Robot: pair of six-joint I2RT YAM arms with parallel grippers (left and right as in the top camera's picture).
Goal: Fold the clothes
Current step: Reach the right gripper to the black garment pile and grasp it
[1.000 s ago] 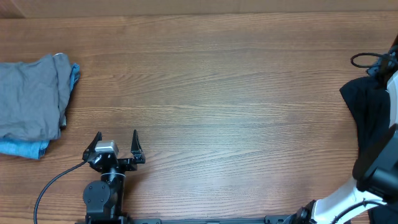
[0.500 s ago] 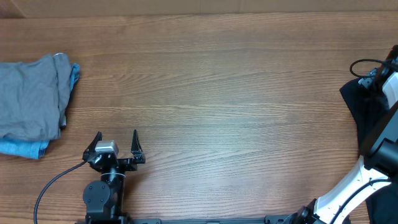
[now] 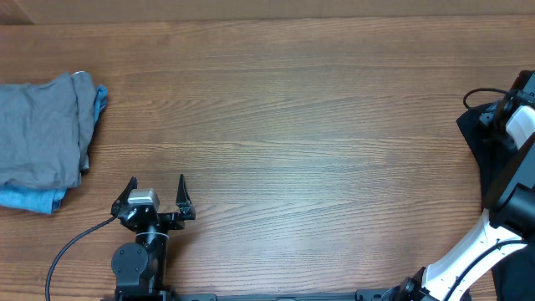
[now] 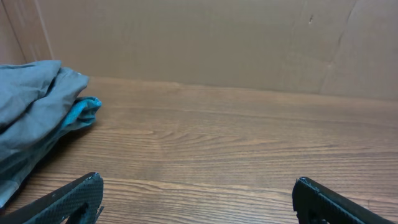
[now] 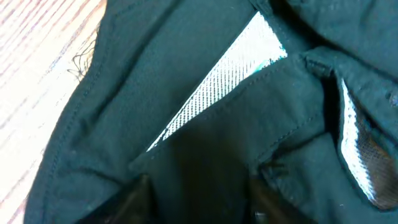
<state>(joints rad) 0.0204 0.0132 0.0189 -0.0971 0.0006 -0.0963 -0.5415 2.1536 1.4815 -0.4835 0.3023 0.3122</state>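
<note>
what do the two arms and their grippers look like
The left gripper has two slim, black, pointed fingers on a black body with a small silver block. A black cable trails from it. The right arm has curved white shells between black joints, and a black cable loop near its wrist.

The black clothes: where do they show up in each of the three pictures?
Overhead: the black clothes lie at the far right edge of the picture.
Left wrist: not in it.
Right wrist: the black clothes fill nearly the whole picture, seen close up.
Shared landmark: the wooden table, whose grain shows in all three views.
</note>
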